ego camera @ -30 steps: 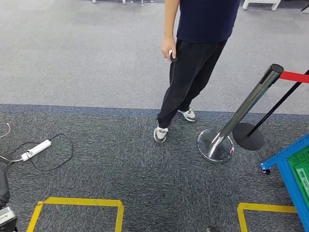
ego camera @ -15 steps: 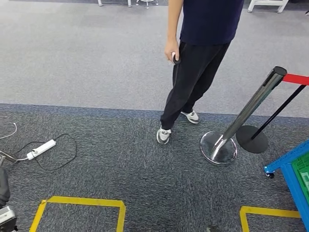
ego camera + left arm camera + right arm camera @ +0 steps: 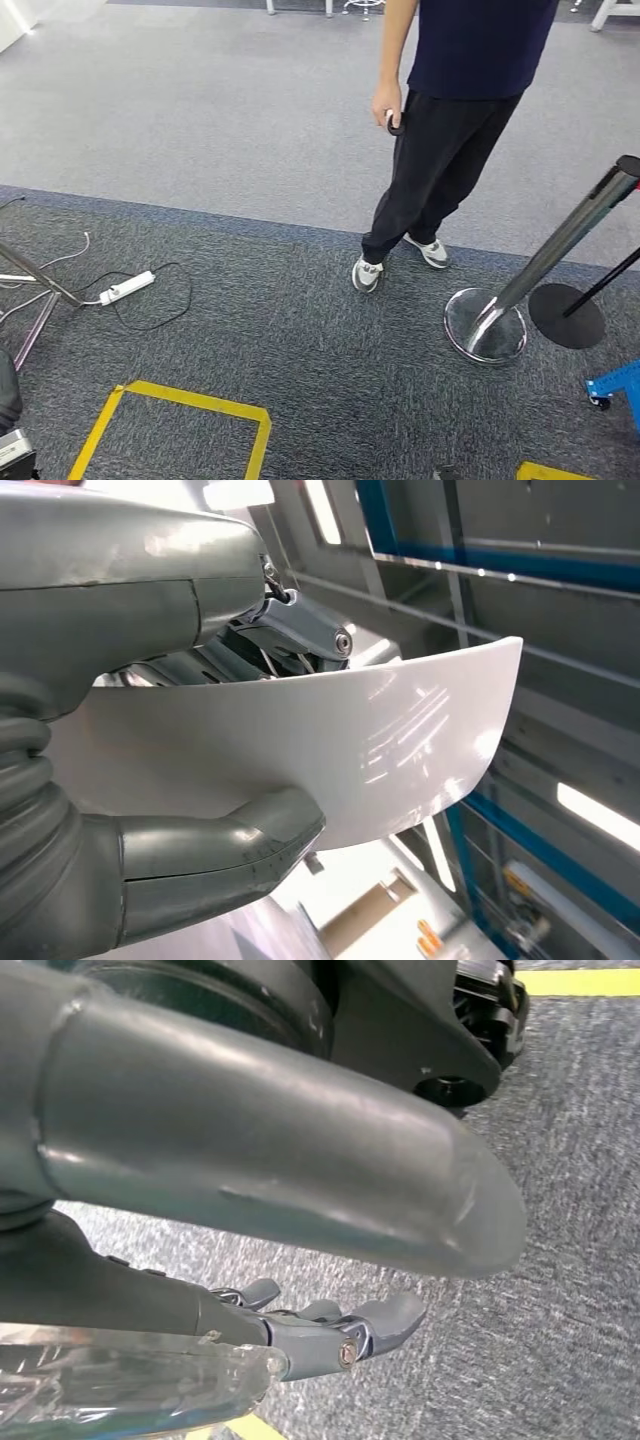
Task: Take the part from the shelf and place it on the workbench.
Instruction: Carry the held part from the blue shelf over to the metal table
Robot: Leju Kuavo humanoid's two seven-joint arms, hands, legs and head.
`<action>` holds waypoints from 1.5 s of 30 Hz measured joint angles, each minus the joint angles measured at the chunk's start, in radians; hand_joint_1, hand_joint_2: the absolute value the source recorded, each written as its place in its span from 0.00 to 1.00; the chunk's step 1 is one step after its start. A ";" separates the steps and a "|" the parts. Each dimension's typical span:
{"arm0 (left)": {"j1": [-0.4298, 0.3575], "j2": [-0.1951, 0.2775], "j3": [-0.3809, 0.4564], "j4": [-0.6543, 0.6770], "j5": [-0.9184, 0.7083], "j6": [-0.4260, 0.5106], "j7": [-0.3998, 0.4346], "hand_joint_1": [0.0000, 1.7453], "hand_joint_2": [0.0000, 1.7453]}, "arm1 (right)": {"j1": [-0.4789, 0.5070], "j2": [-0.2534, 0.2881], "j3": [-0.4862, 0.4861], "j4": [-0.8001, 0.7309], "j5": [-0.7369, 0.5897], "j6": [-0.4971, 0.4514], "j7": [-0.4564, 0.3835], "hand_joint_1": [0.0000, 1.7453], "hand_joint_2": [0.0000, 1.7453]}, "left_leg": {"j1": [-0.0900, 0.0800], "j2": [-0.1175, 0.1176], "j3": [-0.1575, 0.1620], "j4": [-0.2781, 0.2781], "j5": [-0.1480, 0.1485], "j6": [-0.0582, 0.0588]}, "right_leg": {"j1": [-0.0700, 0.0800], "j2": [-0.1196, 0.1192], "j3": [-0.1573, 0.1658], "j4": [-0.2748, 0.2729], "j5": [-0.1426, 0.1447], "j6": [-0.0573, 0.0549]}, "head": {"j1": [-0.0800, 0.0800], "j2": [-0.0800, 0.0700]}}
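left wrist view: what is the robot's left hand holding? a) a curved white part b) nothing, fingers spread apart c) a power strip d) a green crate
a: the left hand grips a smooth, curved white part, with the thick grey thumb on one face of it and the darker fingers on the other.

The person is cut off above the chest by the head view's upper edge, and the small dark object held in the person's hand cannot be identified. The blue frame is cropped at the right edge. The part is partly hidden behind the left hand.
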 joint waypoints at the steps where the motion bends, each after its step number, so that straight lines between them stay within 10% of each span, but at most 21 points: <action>1: 0.001 0.000 0.000 0.000 0.000 0.000 0.000 1.00 1.00 | 0.001 0.000 0.000 0.000 -0.001 0.002 0.000 0.00 0.00 | 0.000 0.001 -0.024 0.044 -0.009 0.001 | 0.002 -0.015 0.001 0.000 -0.002 -0.002 | 0.000 0.000; 3: 0.003 0.000 0.000 0.000 0.001 0.000 0.000 1.00 1.00 | 0.000 0.000 0.000 0.000 -0.004 0.005 -0.001 0.00 0.00 | -0.001 0.006 -0.016 0.021 0.031 0.006 | 0.006 -0.044 0.007 0.000 -0.007 -0.004 | 0.000 0.000; 6: 0.004 0.000 0.000 0.000 0.002 0.000 0.000 1.00 1.00 | 0.000 -0.001 0.000 0.000 -0.009 0.010 -0.005 0.00 0.00 | -0.011 0.069 0.079 -0.169 0.120 0.016 | 0.012 -0.077 0.019 0.002 -0.021 0.005 | -0.002 0.000; 8: 0.006 -0.001 0.000 -0.001 0.003 0.000 0.000 1.00 1.00 | 0.001 -0.002 0.000 0.000 -0.010 0.011 -0.006 0.00 0.00 | -0.018 0.092 0.102 -0.221 0.123 0.022 | 0.019 -0.098 0.022 0.000 -0.031 0.014 | -0.001 0.000; 10: 0.012 -0.001 0.001 -0.004 0.002 0.000 0.000 1.00 1.00 | 0.000 -0.003 0.000 0.000 -0.010 0.011 -0.005 0.00 0.00 | -0.017 0.067 0.102 -0.226 0.120 0.032 | 0.019 -0.118 0.034 -0.002 -0.040 0.023 | 0.001 0.000; 12: 0.015 -0.002 0.002 -0.008 0.002 0.000 0.000 1.00 1.00 | -0.001 -0.004 0.000 -0.001 -0.012 0.008 -0.006 0.00 0.00 | -0.012 0.042 0.105 -0.229 0.121 0.043 | 0.016 -0.083 0.028 0.041 -0.069 0.032 | 0.005 0.000; 16: 0.013 -0.003 0.002 -0.011 0.009 0.000 0.000 1.00 1.00 | 0.005 -0.005 -0.001 -0.001 -0.016 0.003 -0.007 0.00 0.00 | -0.010 -0.010 0.109 -0.229 0.119 0.057 | 0.014 0.005 -0.103 0.287 -0.170 0.038 | 0.011 0.000; 18: 0.012 -0.003 0.002 -0.011 0.014 0.000 0.000 1.00 1.00 | 0.007 -0.007 -0.001 -0.001 -0.019 0.000 -0.011 0.00 0.00 | -0.010 -0.040 0.113 -0.229 0.117 0.056 | 0.014 0.010 -0.118 0.274 -0.127 0.035 | 0.011 0.000; 21: 0.007 -0.002 0.002 -0.011 0.024 0.000 0.000 1.00 1.00 | 0.005 -0.012 -0.002 -0.001 -0.028 -0.003 -0.024 0.00 0.00 | -0.009 -0.080 0.120 -0.226 0.112 0.048 | 0.008 0.066 -0.050 0.071 -0.007 0.030 | 0.011 0.000; 23: 0.003 -0.002 0.002 -0.012 0.029 0.000 0.000 1.00 1.00 | 0.004 -0.013 -0.002 -0.001 -0.034 -0.003 -0.029 0.00 0.00 | -0.008 -0.101 0.115 -0.226 0.113 0.036 | 0.005 0.097 -0.025 0.012 0.011 0.027 | 0.010 0.000; 25: 0.001 -0.001 0.002 -0.012 0.033 0.000 0.000 1.00 1.00 | 0.005 -0.013 -0.003 -0.001 -0.037 -0.006 -0.030 0.00 0.00 | -0.005 -0.120 0.110 -0.230 0.118 0.023 | 0.007 0.077 -0.018 0.007 0.014 0.017 | 0.010 0.000; 28: -0.003 0.000 0.001 -0.012 0.037 0.000 0.000 1.00 1.00 | 0.009 -0.014 -0.004 -0.002 -0.034 -0.036 -0.024 0.00 0.00 | -0.009 -0.059 0.079 -0.169 0.077 0.010 | 0.004 0.040 -0.011 -0.006 0.021 -0.003 | 0.003 0.000; 32: -0.005 -0.002 0.000 -0.011 0.032 0.000 0.000 1.00 1.00 | 0.020 -0.015 -0.004 -0.002 -0.029 -0.052 -0.019 0.00 0.00 | -0.007 0.002 -0.027 0.044 -0.007 0.000 | 0.008 -0.018 -0.008 -0.008 0.016 -0.011 | -0.003 0.000; 38: -0.006 -0.002 0.000 -0.012 0.032 0.000 0.000 1.00 1.00 | 0.019 -0.016 -0.005 -0.002 -0.028 -0.052 -0.016 0.00 0.00 | -0.015 0.087 0.109 -0.227 0.123 0.013 | 0.017 -0.085 0.010 -0.008 -0.006 0.011 | -0.004 0.000; 41: -0.005 -0.003 0.000 -0.010 0.033 0.000 0.000 1.00 1.00 | 0.017 -0.018 -0.005 -0.002 -0.029 -0.050 -0.001 0.00 0.00 | -0.015 0.055 0.110 -0.235 0.121 0.033 | 0.019 -0.108 0.027 -0.013 -0.016 0.026 | 0.000 0.000; 45: -0.009 -0.010 -0.003 -0.003 0.021 0.000 0.000 1.00 1.00 | 0.020 -0.019 -0.006 -0.002 -0.026 -0.045 0.021 0.00 0.00 | -0.008 0.008 0.113 -0.239 0.125 0.053 | 0.013 -0.010 -0.061 0.177 -0.113 0.040 | 0.009 0.000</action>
